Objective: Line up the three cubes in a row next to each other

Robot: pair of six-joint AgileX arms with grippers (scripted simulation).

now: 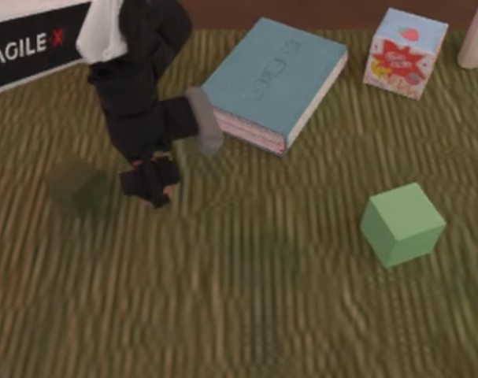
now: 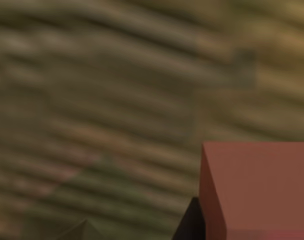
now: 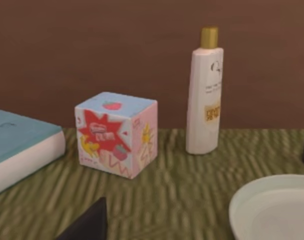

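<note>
Progress: no row yet, cubes well apart

Counter (image 1: 246, 315): green woven cover

Light green cube (image 1: 402, 224): right of centre, alone, untouched

Dark olive cube (image 1: 79, 187): left side, just beside left claw

Red cube (image 2: 257, 190): close under left wrist camera, seemingly held in left claw (image 1: 153, 183), fingers closed round it, judged carried

Right claw: only a fingertip seen, cannot tell

Left: all three to be set side by side

"AGILE X" on black label on left arm. Carton (image 3: 116, 134), bottle (image 3: 206, 95) print unreadable.
</note>
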